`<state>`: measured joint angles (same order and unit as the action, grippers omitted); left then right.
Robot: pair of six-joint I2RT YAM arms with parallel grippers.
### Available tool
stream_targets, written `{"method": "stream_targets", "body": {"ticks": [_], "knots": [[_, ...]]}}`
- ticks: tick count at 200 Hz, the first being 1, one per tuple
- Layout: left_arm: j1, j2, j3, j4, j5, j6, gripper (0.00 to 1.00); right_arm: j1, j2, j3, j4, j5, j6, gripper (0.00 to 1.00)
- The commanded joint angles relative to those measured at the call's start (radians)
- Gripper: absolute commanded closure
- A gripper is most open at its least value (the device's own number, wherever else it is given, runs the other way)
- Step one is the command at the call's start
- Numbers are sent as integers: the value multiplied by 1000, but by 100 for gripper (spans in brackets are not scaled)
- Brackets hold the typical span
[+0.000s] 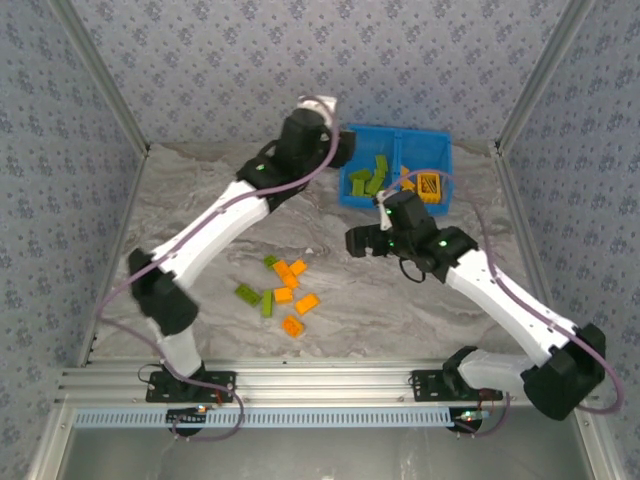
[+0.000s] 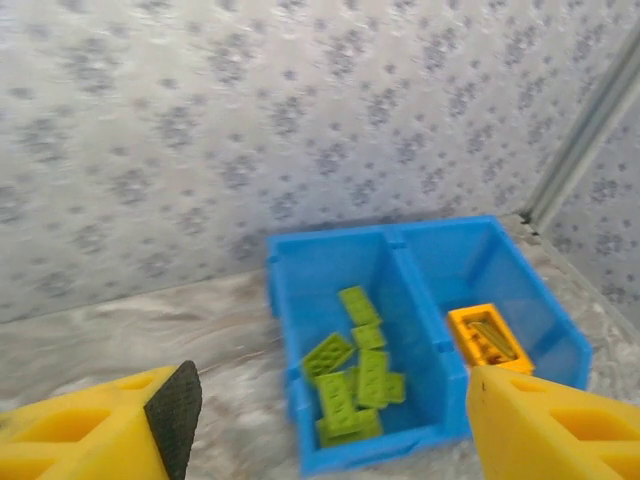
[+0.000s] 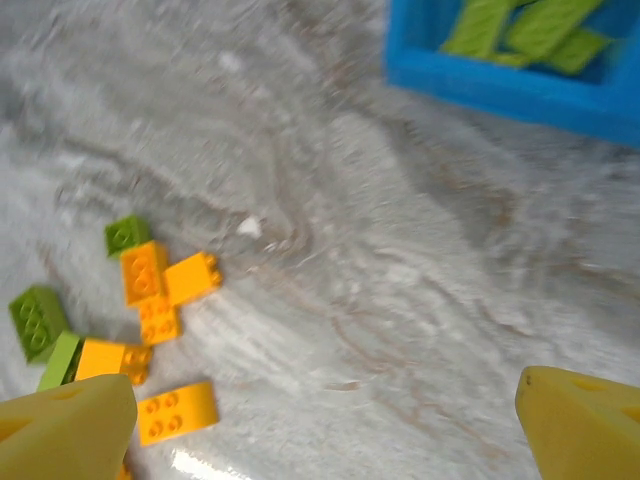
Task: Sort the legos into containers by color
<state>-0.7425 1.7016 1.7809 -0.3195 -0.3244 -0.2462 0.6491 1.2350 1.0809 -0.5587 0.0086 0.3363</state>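
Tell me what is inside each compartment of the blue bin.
Left compartment: a pile of lime green bricks. Right compartment: at least one orange brick and one orange frame piece. Its near corner is hidden by a finger of the left claw.

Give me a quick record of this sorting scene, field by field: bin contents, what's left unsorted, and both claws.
Container: blue bin, two compartments
Left compartment: lime green bricks
Right compartment: orange pieces
Unsorted: loose bricks, orange and green mixed, lying together
Left claw: open, empty, by the bin
Right claw: open, empty, between bin and loose bricks
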Motion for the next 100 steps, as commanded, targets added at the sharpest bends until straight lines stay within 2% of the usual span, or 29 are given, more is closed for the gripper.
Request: {"method": "stream_targets", "body": {"ticks": [1,37,57,71,100], "knots": [[33,-155,-212,-19,-78,-21,26,71,114,78,26,-55,-78,0],[84,-460,-544,-135,-117,-97,23,196,397,262,-13,-38,-137,0],[90,-590,-677,-231,-163,-127,23,239,561,360,-15,-50,-177,6],[94,-662,-744,-301,-196,-157,22,254,664,426,-24,-50,-190,14],[101,-767,-818,-427,-246,-208,21,269,853,562,-73,-7,-188,39]]}}
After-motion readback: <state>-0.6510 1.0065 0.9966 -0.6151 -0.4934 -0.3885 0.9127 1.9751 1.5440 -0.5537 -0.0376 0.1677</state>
